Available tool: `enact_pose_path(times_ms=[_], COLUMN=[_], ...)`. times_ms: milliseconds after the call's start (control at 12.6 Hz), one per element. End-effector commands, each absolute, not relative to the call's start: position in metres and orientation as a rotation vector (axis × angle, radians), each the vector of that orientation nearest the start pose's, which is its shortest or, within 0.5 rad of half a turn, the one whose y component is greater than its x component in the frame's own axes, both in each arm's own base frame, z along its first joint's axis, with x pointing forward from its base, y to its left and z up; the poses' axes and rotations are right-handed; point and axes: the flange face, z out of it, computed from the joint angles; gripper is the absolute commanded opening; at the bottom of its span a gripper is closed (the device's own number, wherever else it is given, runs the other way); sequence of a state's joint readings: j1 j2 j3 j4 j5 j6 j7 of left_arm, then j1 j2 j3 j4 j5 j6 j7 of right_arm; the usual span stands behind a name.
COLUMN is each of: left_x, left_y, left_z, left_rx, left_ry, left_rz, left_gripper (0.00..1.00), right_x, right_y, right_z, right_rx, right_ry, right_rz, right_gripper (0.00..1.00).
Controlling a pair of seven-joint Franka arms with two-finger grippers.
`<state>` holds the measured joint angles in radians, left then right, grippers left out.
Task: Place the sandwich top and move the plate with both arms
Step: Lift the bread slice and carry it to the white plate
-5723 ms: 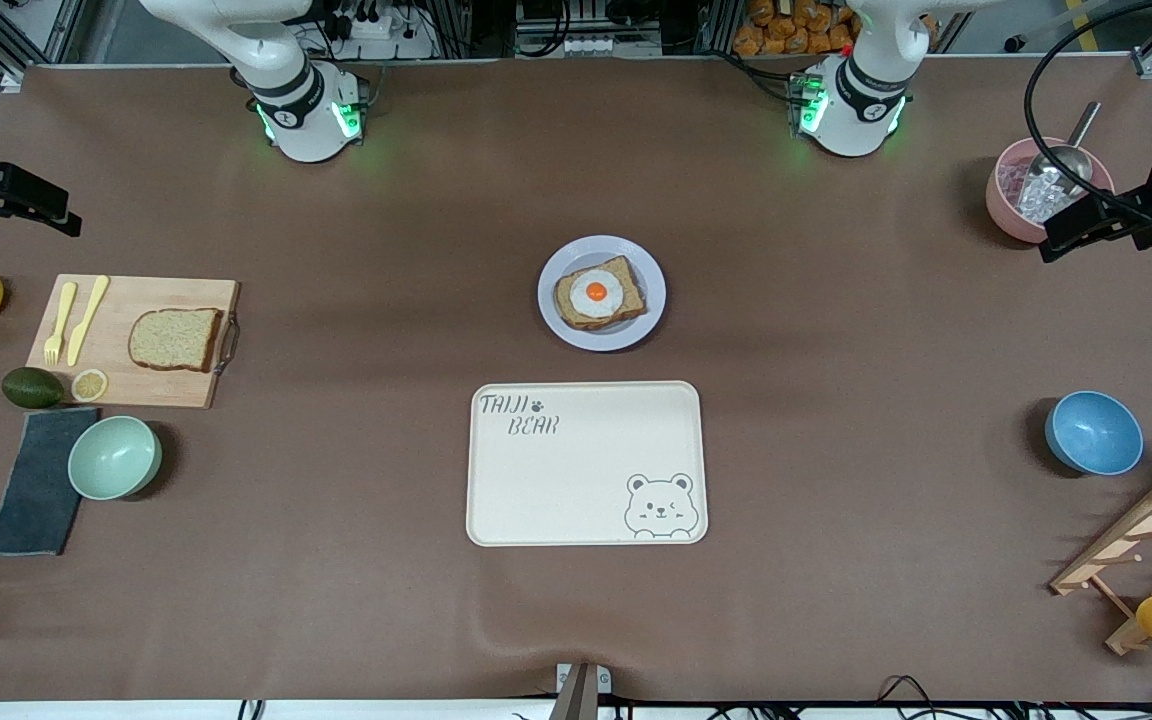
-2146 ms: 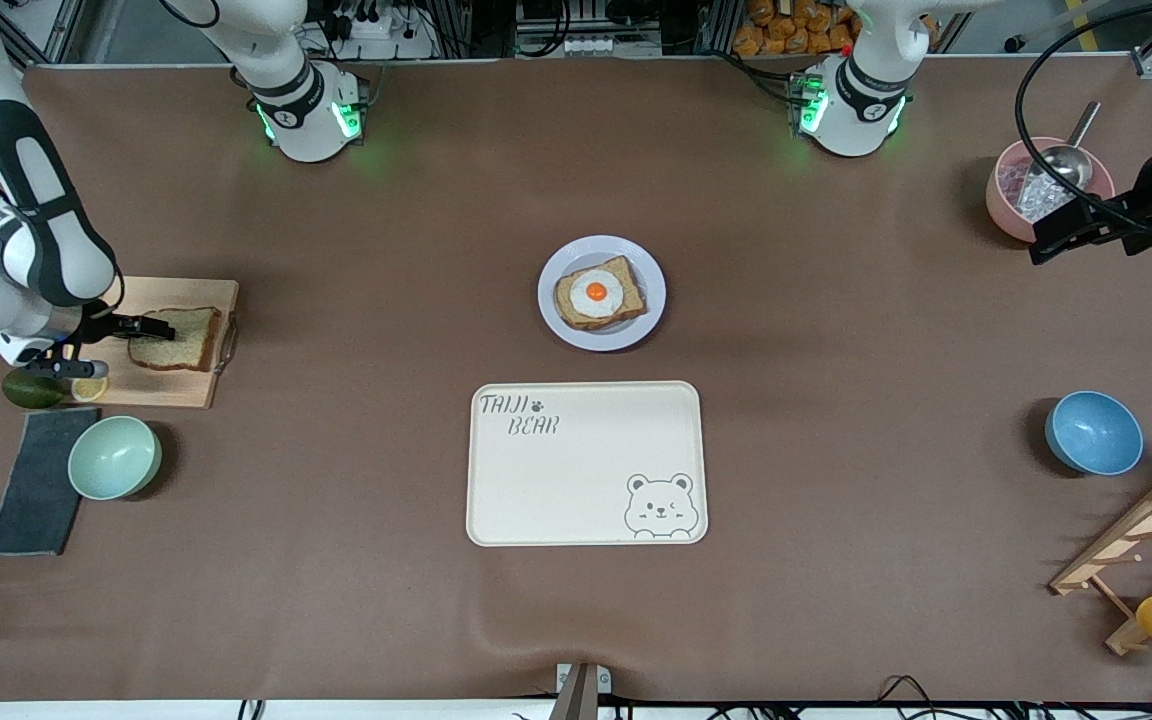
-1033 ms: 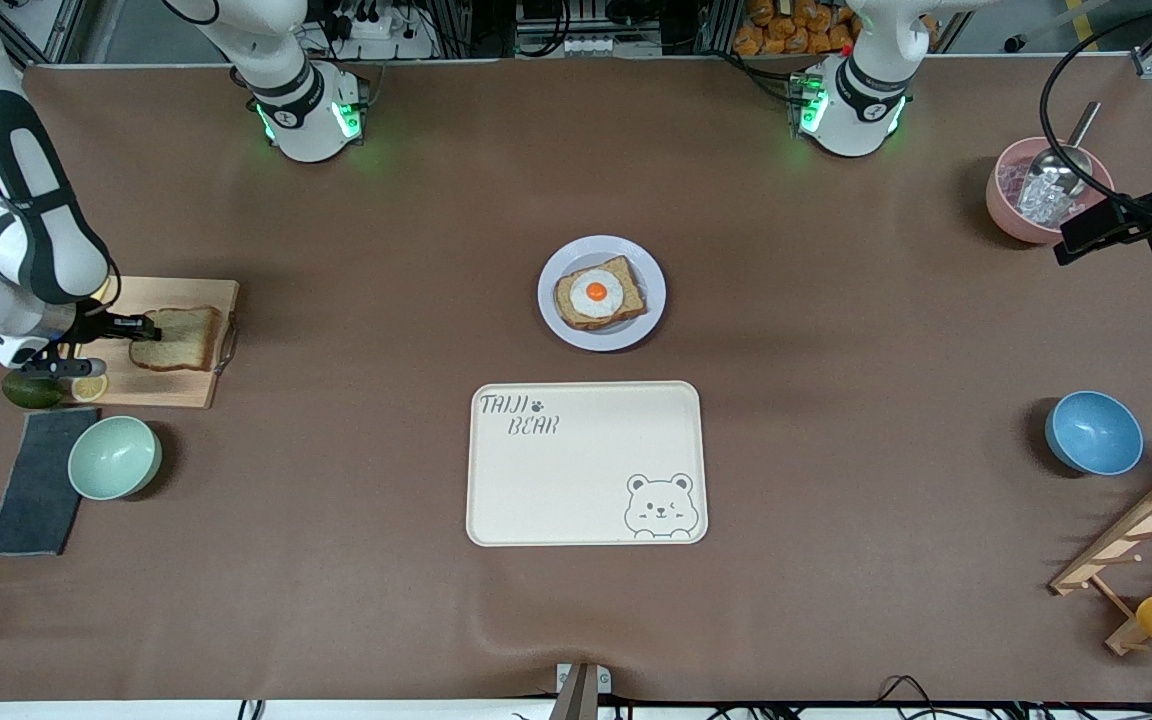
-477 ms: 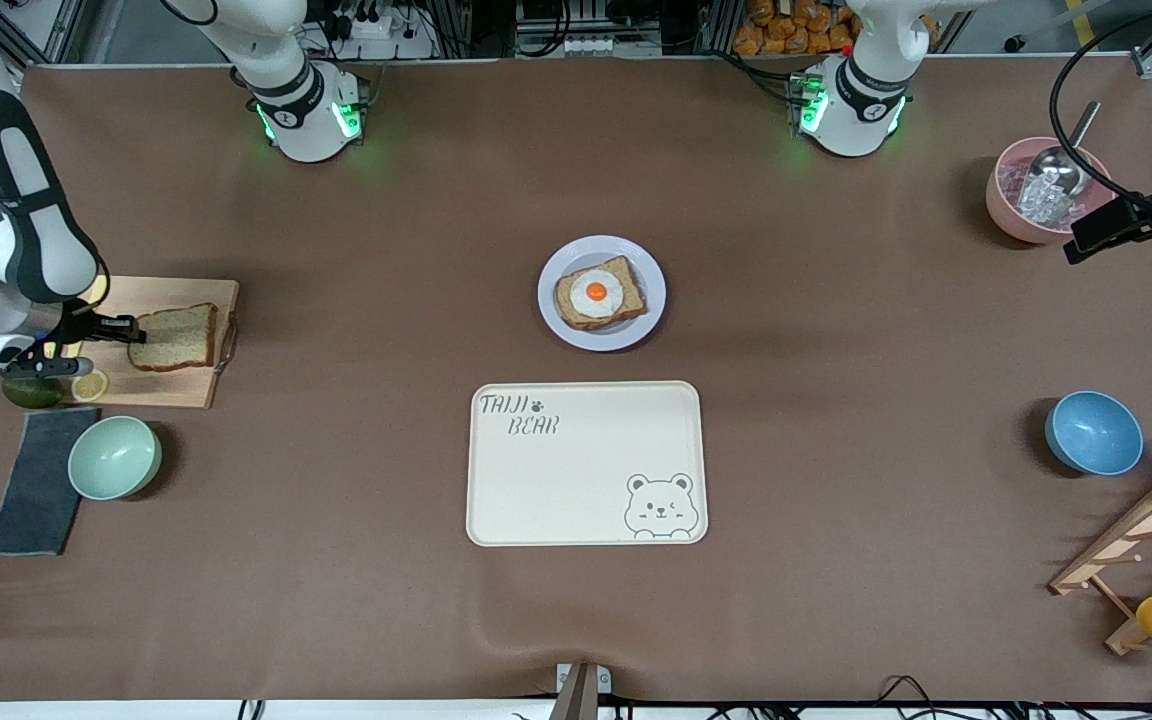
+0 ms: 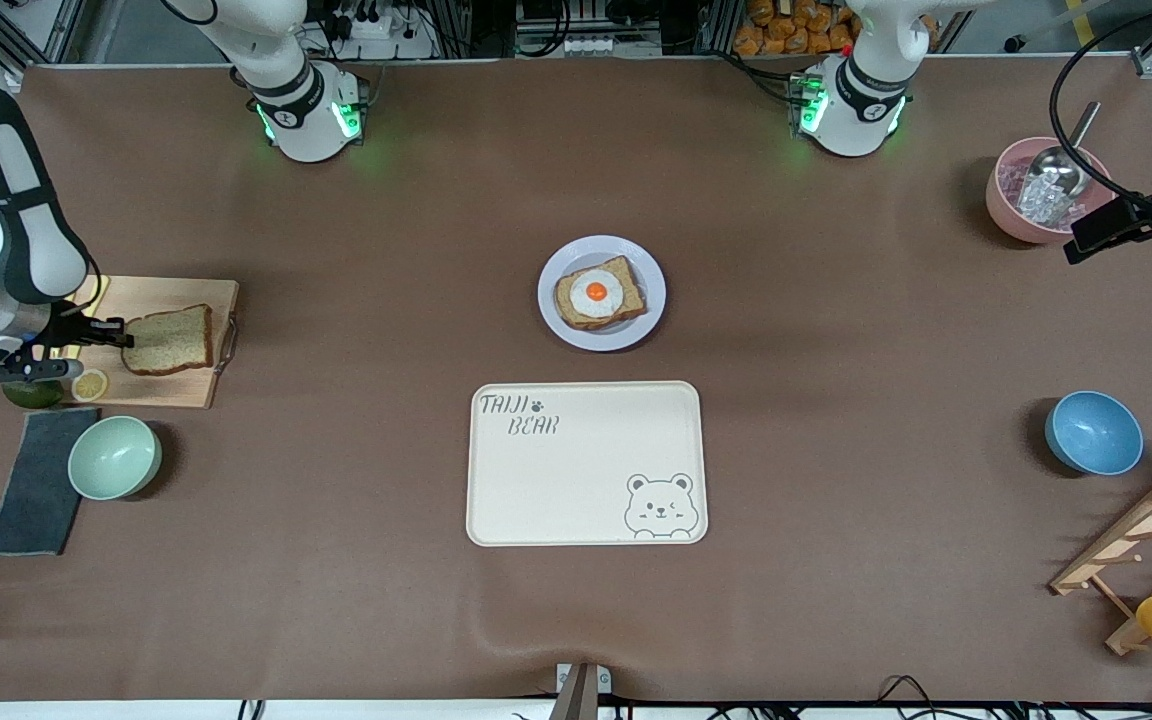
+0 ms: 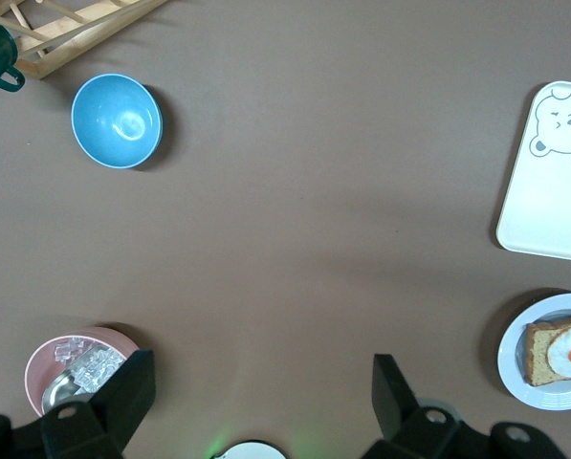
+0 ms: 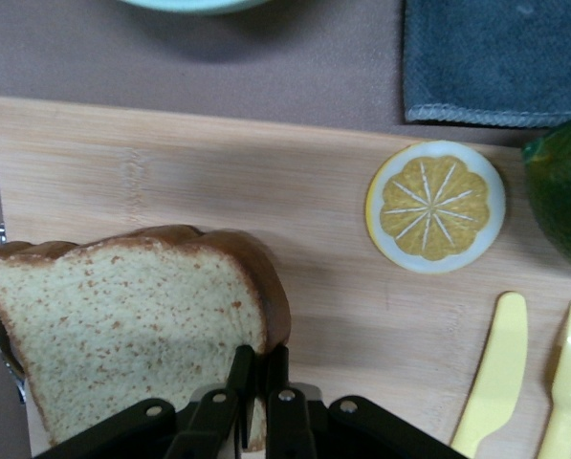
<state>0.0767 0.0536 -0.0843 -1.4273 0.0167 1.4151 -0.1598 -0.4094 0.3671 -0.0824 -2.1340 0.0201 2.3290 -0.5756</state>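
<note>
While the wooden cutting board (image 5: 151,340) sits at the right arm's end of the brown bench (image 5: 836,400), we see the right end effector (image 5: 122,336) over that board, its fingers pressed together on the crust edge of the sandwich top (image 5: 170,340). In the right wrist view the sandwich top (image 7: 122,330) shows a speckled, light tan crumb, a darker brown crust and a rounded top, and the end effector (image 7: 259,397) pinches it at one edge. On the board's pale grain lie a round lemon slice (image 7: 435,206), a yellow plastic knife (image 7: 494,373) and a fork (image 7: 564,382).

Well apart from the board, toward the bench's middle, we find the round, smooth lavender-white plate (image 5: 556,315) carrying a darker toast (image 5: 626,300) topped with a fried egg (image 5: 596,292). Nearer the front camera than the plate lies a cream rectangular tray (image 5: 586,463) with rounded corners.

Our left end effector (image 6: 256,402) waits above the pink bowl (image 5: 1006,205) with its fingers spread wide and nothing between them.
</note>
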Motion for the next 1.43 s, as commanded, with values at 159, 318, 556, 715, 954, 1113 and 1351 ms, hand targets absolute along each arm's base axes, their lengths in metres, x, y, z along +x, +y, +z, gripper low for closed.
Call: enact_pose_path(times_ms=[159,318,556,715,954,1113,1351], left_x=[0.551,0.552,0.553,0.552,0.552,0.553,0.553], left_y=[-0.002,-0.004,-0.005,-0.002,-0.001,-0.001,0.000], left_z=[0.654,0.653,0.651,0.652,0.652,0.651,0.648], left_rx=[-3.098,-3.098,-3.104,-3.104,-3.102,-3.100,-3.097], left_ry=[-0.214,-0.211,-0.208,-0.218,-0.220,-0.220,-0.221], left_rz=[0.079,0.081,0.084,0.082,0.084,0.087,0.093], left_gripper=[1.00,1.00,1.00,1.00,1.00,1.00,1.00], right_x=[0.493,0.504,0.515,0.519,0.532,0.546,0.575], right_y=[-0.260,-0.263,-0.264,-0.263,-0.246,-0.220,-0.154], right_z=[0.254,0.276,0.299,0.315,0.333,0.349,0.358], right_rx=[-3.034,-3.008,-2.972,-2.923,-2.852,-2.795,-2.777], right_ry=[-0.127,-0.127,-0.130,-0.125,-0.132,-0.176,-0.311], right_rz=[0.250,0.298,0.340,0.369,0.375,0.379,0.357], right_gripper=[0.00,0.00,0.00,0.00,0.00,0.00,0.00])
